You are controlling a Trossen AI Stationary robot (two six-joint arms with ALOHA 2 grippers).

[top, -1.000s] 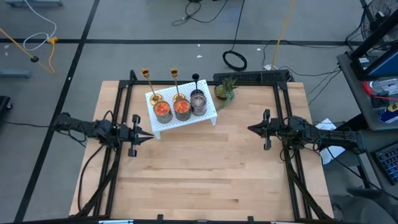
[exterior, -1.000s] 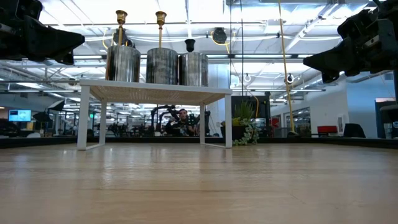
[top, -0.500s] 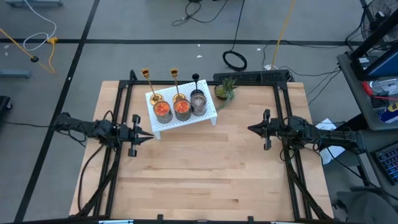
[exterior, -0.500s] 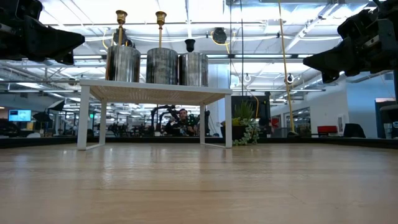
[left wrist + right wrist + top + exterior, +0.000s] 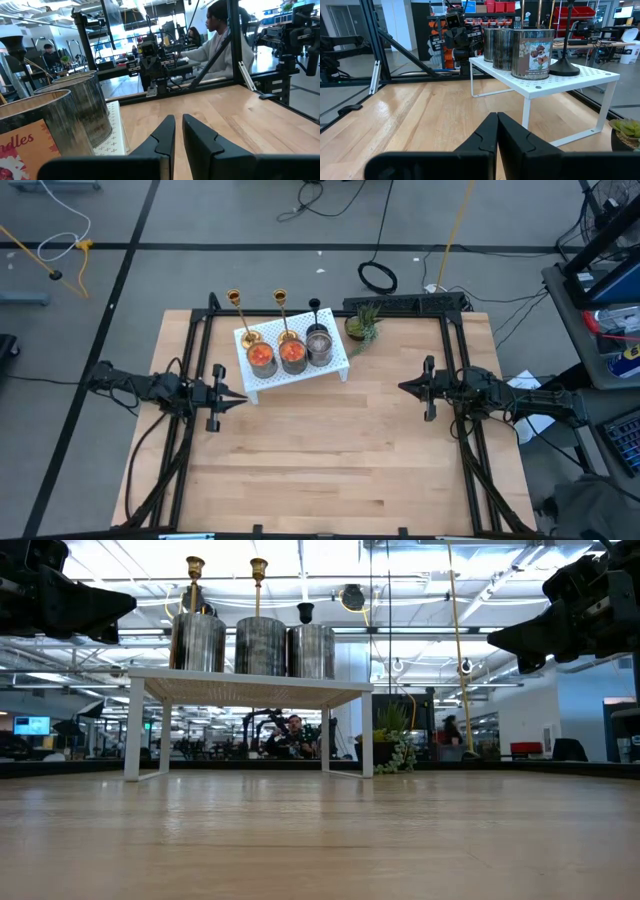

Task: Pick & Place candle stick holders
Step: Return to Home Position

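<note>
High view: a white shelf (image 5: pixel 290 383) stands toward the far side of the wooden surface (image 5: pixel 330 470), left of centre. Along its back edge stand the outer gold holder (image 5: pixel 249 338), the middle gold holder (image 5: pixel 288 336) and the black holder (image 5: pixel 316 315), each behind one of three candle tins (image 5: pixel 292 354). A potted plant (image 5: pixel 361 326) sits just beside the shelf's right end. The left pincer (image 5: pixel 242 398) hovers near the shelf's front left corner; the right pincer (image 5: pixel 403 388) hangs well apart, over the right side. Low view: the tins (image 5: pixel 261 646) hide the holders' bases; the two gold cups and the shorter black holder (image 5: pixel 305 612) rise above them. Left wrist view: the left pincer (image 5: pixel 178 117) is closed to a thin slit and grips nothing; a seated person (image 5: pixel 215 42) shows beyond the surface. Right wrist view: the right pincer (image 5: pixel 497 115) has its fingers pressed together, empty; the black holder (image 5: pixel 563 67) stands on the shelf (image 5: pixel 580 80) beside the nearest tin.
</note>
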